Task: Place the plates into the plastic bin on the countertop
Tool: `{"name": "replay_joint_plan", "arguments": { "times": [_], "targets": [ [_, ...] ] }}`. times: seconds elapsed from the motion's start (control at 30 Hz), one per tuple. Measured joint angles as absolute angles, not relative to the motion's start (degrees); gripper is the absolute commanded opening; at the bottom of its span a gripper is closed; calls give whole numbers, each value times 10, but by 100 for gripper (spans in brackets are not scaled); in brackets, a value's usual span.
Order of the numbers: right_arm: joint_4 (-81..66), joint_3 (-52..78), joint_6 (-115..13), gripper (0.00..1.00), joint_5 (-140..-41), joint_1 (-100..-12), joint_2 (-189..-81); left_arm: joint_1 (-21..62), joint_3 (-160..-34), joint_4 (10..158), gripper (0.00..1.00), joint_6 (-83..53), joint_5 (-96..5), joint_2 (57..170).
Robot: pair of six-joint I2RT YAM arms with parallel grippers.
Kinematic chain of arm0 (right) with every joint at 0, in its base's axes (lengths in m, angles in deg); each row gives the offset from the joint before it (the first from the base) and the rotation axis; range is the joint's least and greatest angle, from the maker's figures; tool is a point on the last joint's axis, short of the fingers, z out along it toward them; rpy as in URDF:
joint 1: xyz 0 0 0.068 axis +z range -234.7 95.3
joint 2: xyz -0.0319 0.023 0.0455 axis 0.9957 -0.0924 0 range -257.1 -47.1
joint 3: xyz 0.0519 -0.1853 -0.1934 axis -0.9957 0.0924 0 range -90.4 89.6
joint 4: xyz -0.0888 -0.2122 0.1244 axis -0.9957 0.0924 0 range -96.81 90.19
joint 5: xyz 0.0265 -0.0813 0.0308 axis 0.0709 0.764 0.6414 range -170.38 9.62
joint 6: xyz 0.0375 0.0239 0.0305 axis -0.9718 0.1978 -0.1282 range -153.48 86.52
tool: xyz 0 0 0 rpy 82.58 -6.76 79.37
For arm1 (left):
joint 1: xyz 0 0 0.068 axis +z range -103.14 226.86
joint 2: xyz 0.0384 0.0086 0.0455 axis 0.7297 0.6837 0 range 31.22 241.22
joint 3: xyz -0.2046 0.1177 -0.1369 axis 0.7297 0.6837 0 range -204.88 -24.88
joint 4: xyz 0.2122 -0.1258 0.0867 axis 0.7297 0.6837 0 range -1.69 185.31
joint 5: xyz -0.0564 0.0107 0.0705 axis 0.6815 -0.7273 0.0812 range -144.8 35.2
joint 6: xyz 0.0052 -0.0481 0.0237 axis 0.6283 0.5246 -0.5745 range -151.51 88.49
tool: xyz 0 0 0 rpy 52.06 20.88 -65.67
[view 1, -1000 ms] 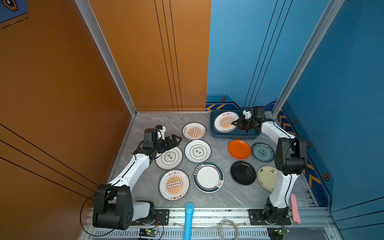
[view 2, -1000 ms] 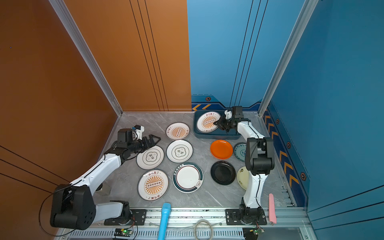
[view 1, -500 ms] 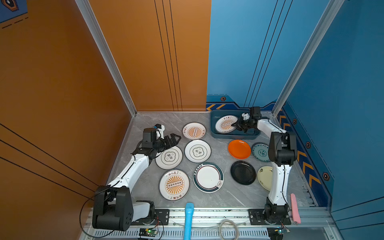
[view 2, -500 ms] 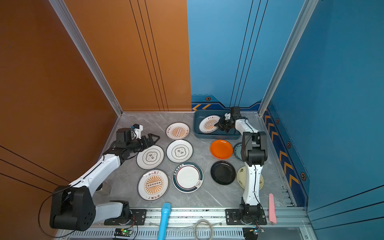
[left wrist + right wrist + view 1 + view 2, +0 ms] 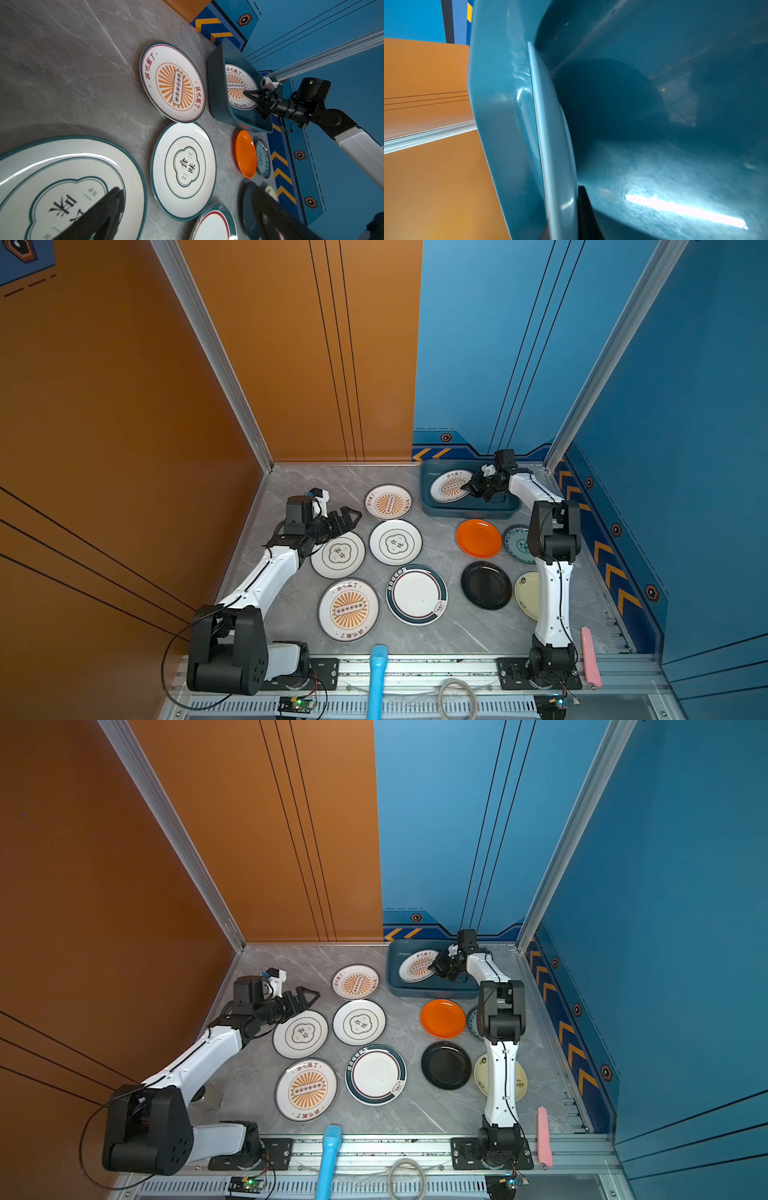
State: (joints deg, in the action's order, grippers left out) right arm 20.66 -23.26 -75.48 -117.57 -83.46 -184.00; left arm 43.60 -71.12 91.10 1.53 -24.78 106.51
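Observation:
In both top views the dark teal plastic bin point(image 5: 469, 512) point(image 5: 432, 992) stands at the back right of the grey countertop point(image 5: 307, 485). My right gripper point(image 5: 471, 487) point(image 5: 436, 966) is inside it, shut on the rim of a white sunburst plate point(image 5: 449, 485) point(image 5: 236, 83). The right wrist view shows that plate point(image 5: 550, 135) edge-on beside the bin wall point(image 5: 500, 104), with one black fingertip point(image 5: 584, 207) against it. My left gripper point(image 5: 351, 516) point(image 5: 185, 207) hangs open over the far edge of a cloud-motif plate point(image 5: 338, 553).
Several plates lie on the countertop: sunburst point(image 5: 388, 502), sunburst point(image 5: 348, 609), cloud-motif point(image 5: 395, 542), teal-rimmed point(image 5: 417, 594), orange point(image 5: 478, 538), black point(image 5: 485, 585), teal patterned point(image 5: 517, 543) and cream point(image 5: 525, 595), the last two partly behind my right arm. Walls close in on three sides.
My right arm's elbow has swung in towards the middle while its gripper kept the sunburst plate in the bin. The left arm has barely moved.

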Motion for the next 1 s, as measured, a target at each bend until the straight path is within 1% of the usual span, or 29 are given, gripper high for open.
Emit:
{"name": "replay_joint_plan", "arguments": {
  "times": [0.13, 0.3, 0.5, 0.67, 0.87, 1.0],
  "targets": [
    [211, -257, -755, 11, -1176, -832, -1857, 436, -711, 911, 98, 15, -248, 1071],
    [235, -286, -753, 28, -1158, -828, -1872, 436, -711, 911, 98, 18, -248, 1072],
    [276, -325, -749, 36, -1124, -819, -1905, 436, -711, 911, 98, 19, -248, 1072],
    [306, -353, -739, 46, -1096, -809, -1908, 436, -711, 911, 98, 19, -248, 1072],
    [333, -368, -721, 50, -1059, -801, -1908, 436, -711, 911, 98, 19, -248, 1072],
    [348, -369, -702, 50, -1024, -799, -1908, 436, -711, 911, 98, 22, -248, 1072]
  ]
}}
